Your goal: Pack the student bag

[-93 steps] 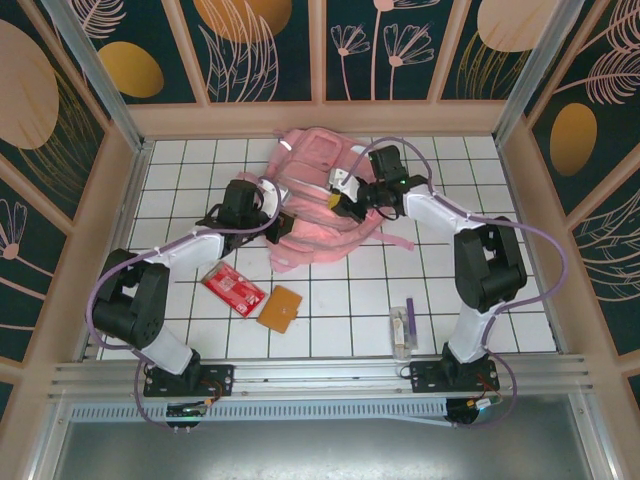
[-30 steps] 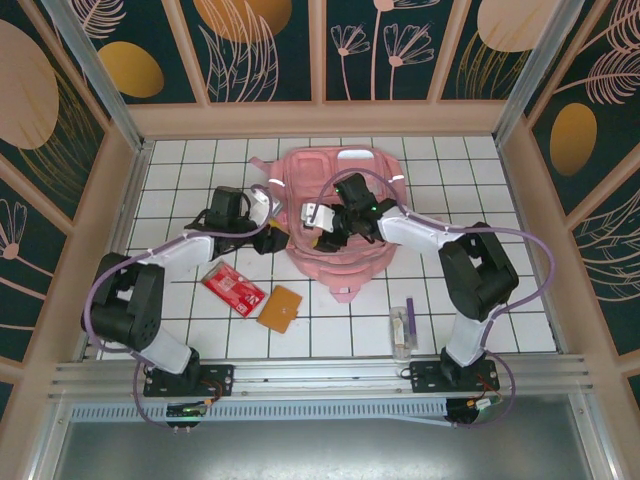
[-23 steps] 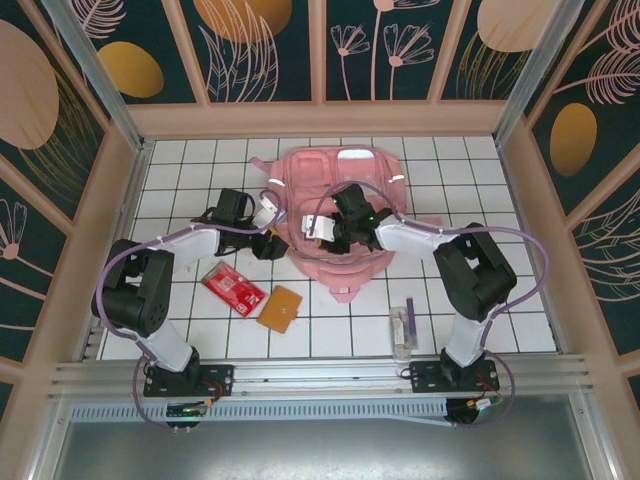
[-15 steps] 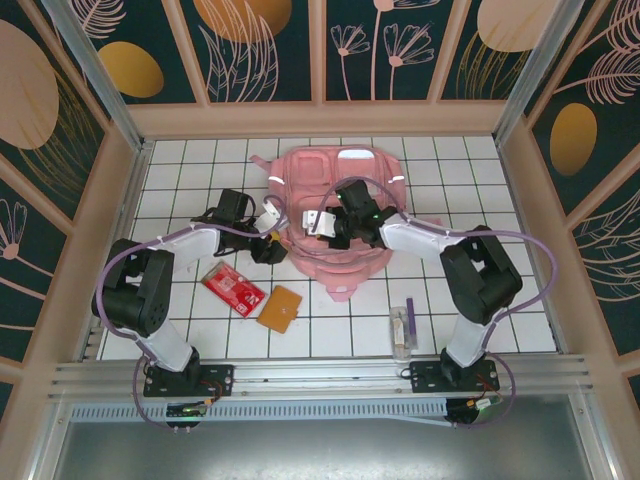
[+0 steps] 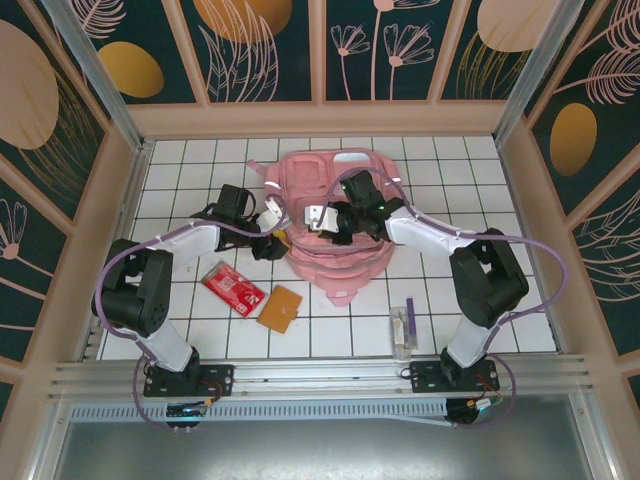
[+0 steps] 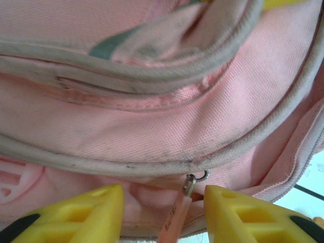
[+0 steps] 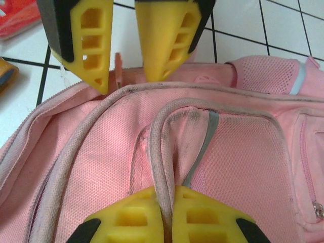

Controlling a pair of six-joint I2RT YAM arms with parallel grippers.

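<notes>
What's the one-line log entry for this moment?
left hand: open around zipper pull | right hand: shut on fold of student bag | zipper pull: not yet gripped

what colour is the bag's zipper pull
The zipper pull is pink, seen best in the left wrist view.

Zipper pull point(image 6: 174, 218) cut off below, purple-white item point(image 5: 402, 329) too small, perhaps pens

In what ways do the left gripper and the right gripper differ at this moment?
The left gripper is open, fingers apart; the right gripper is shut. The left gripper has the zipper pull between its fingers; the right gripper pinches a raised fold of the backpack. Both have yellow fingers and are at the backpack.
</notes>
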